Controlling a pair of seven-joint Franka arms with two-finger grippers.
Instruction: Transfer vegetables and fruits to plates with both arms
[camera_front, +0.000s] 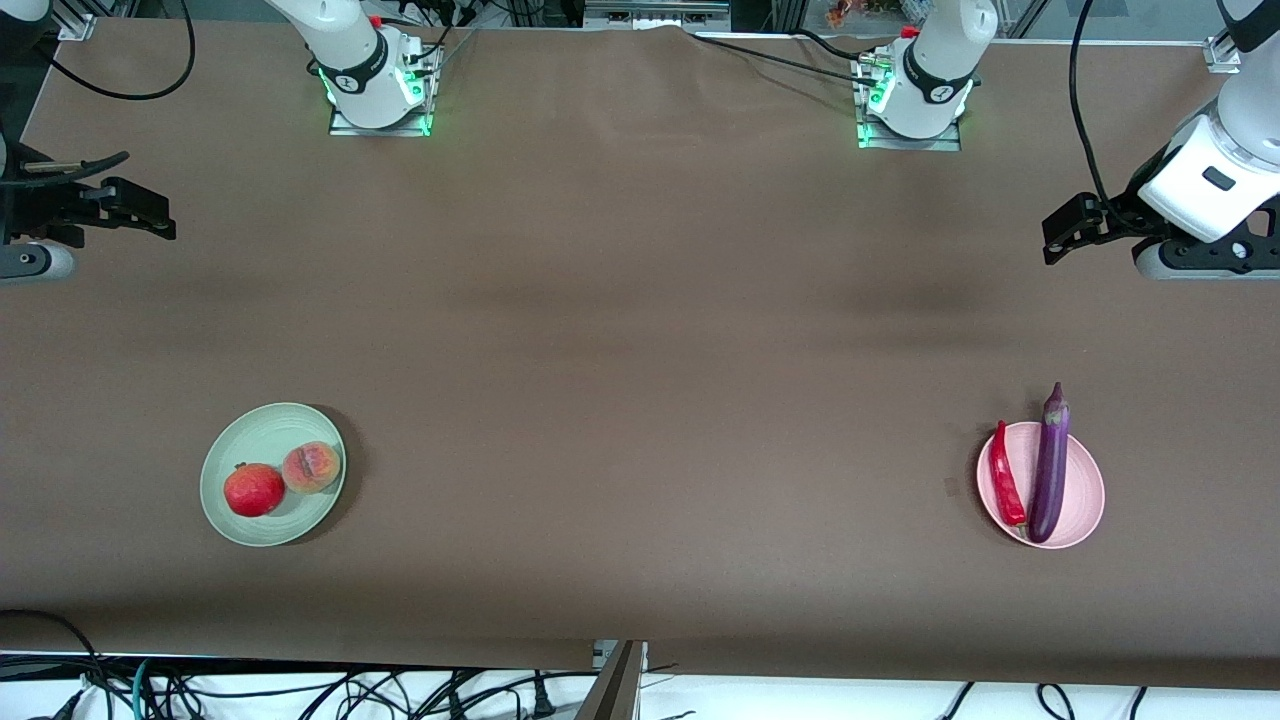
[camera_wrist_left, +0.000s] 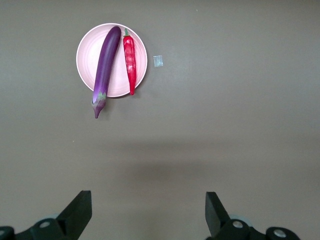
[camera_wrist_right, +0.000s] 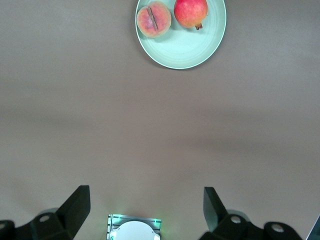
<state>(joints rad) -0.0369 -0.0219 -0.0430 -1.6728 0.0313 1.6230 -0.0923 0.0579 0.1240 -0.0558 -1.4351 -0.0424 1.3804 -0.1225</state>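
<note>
A pale green plate (camera_front: 262, 428) lies toward the right arm's end of the table. On it sit a red pomegranate (camera_front: 253, 490) and an orange-pink peach (camera_front: 311, 467), side by side. Toward the left arm's end a pale pink plate (camera_front: 1086, 492) carries a long purple eggplant (camera_front: 1050, 465) and a red chili pepper (camera_front: 1006, 478); the eggplant's stem end overhangs the rim. My left gripper (camera_front: 1052, 240) hangs open and empty over bare table, as does my right gripper (camera_front: 165, 222). The left wrist view shows the eggplant (camera_wrist_left: 106, 62) and chili (camera_wrist_left: 130, 60); the right wrist view shows the peach (camera_wrist_right: 153, 19) and pomegranate (camera_wrist_right: 190, 12).
The two arm bases (camera_front: 380, 100) (camera_front: 910, 112) glow green at the table's edge farthest from the front camera. A small grey patch (camera_front: 951, 487) lies on the brown cloth beside the pink plate. Cables (camera_front: 300, 690) hang below the near edge.
</note>
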